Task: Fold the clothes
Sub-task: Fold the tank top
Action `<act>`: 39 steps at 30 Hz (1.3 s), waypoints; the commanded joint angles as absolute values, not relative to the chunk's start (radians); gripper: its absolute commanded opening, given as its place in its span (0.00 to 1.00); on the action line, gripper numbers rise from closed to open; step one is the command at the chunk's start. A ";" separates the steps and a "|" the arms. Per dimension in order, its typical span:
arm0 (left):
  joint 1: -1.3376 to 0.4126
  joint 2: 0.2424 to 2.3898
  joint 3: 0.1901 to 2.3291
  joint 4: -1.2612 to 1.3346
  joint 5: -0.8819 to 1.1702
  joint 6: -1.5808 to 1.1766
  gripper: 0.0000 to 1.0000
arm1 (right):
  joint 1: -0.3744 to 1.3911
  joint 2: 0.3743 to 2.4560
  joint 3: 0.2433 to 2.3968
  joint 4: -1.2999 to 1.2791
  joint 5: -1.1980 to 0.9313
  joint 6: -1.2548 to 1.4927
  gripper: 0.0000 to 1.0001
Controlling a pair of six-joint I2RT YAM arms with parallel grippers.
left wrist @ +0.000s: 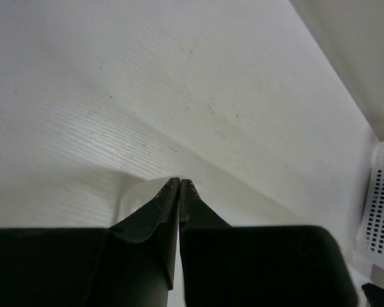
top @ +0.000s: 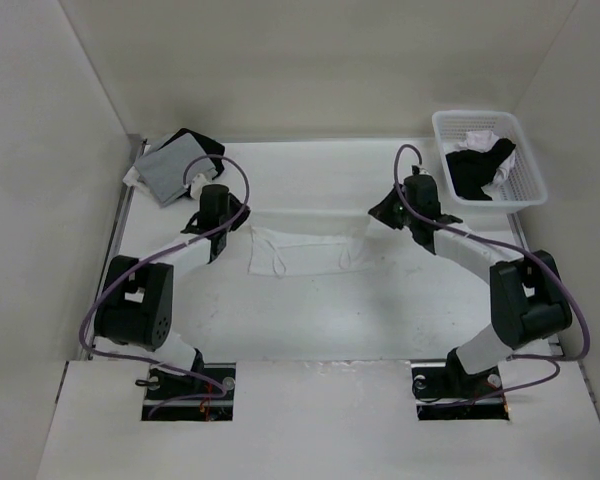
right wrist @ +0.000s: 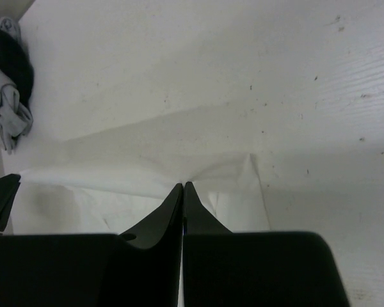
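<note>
The clothes [top: 305, 245], a thin white garment, are stretched across the middle of the table between my two grippers. The far edge is pulled taut, and two thin string loops lie on the near part. My left gripper [top: 242, 213] is shut on the garment's left far corner. In the left wrist view, pale fabric [left wrist: 137, 195] shows beside the closed fingertips [left wrist: 173, 192]. My right gripper [top: 380, 214] is shut on the right far corner. In the right wrist view, the cloth [right wrist: 115, 192] puckers toward the right gripper [right wrist: 184, 185].
A white basket [top: 535, 195] holding black and white garments stands at the back right, and its wall [left wrist: 381, 204] shows in the left wrist view. A grey cloth rectangle [top: 175, 170] lies on a black garment [top: 198, 142] at the back left. White walls enclose the table.
</note>
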State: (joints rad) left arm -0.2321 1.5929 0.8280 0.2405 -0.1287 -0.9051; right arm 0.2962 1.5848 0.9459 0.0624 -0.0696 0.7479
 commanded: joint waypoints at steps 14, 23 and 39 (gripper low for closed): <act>-0.260 1.184 0.408 0.393 -0.083 -0.908 0.01 | 0.306 1.293 0.583 0.215 -0.080 0.761 0.01; -0.320 1.081 0.256 0.403 -0.098 -0.902 0.02 | 0.383 1.233 0.451 0.198 -0.032 0.801 0.01; -0.303 0.852 0.179 0.280 -0.143 -0.911 0.22 | 0.516 1.066 0.414 0.006 0.173 0.848 0.30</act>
